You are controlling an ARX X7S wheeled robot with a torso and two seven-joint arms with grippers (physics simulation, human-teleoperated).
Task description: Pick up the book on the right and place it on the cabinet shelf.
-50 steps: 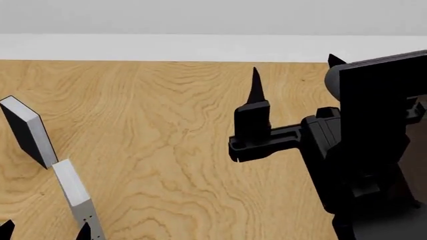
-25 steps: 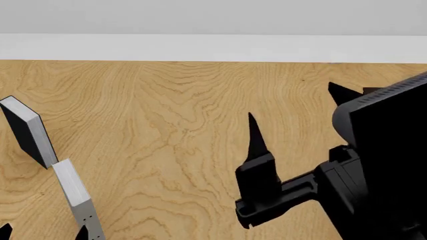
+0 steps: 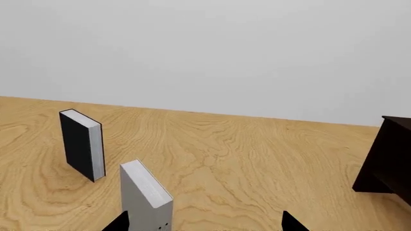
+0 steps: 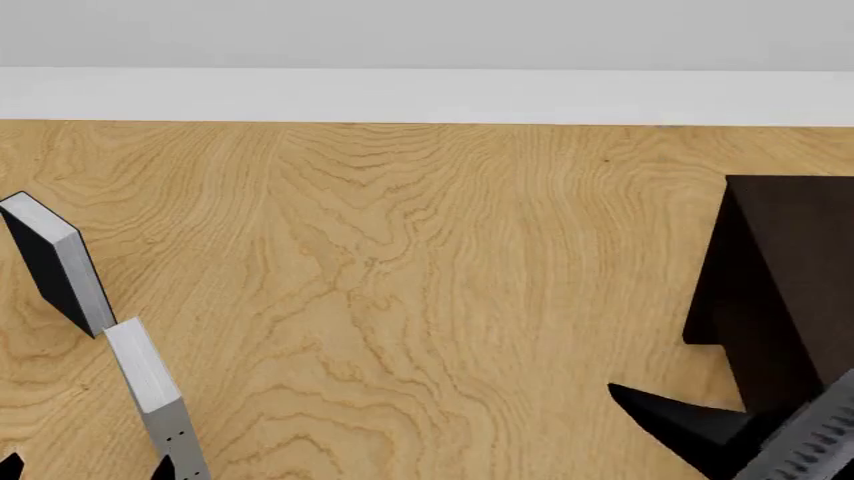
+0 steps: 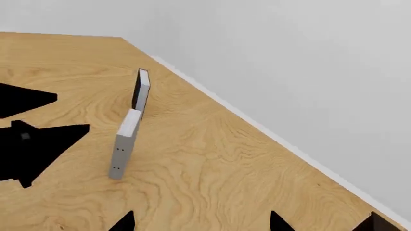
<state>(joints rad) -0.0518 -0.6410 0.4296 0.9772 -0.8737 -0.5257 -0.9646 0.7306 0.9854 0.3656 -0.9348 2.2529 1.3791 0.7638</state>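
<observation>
One pale grey book (image 4: 144, 385) with tiny dark dots low on its spine stands upright on the wooden table (image 4: 400, 300), at the near left of the head view. Just behind it, corner almost touching, stands a black-covered book (image 4: 60, 270), also upright. The left gripper (image 3: 205, 226) has its fingertips spread wide, the grey book between them and close to one tip, not clamped. The dark brown cabinet (image 4: 781, 300) sits well apart on the right. Beside it, the right gripper (image 5: 200, 224) is also spread, holding nothing.
</observation>
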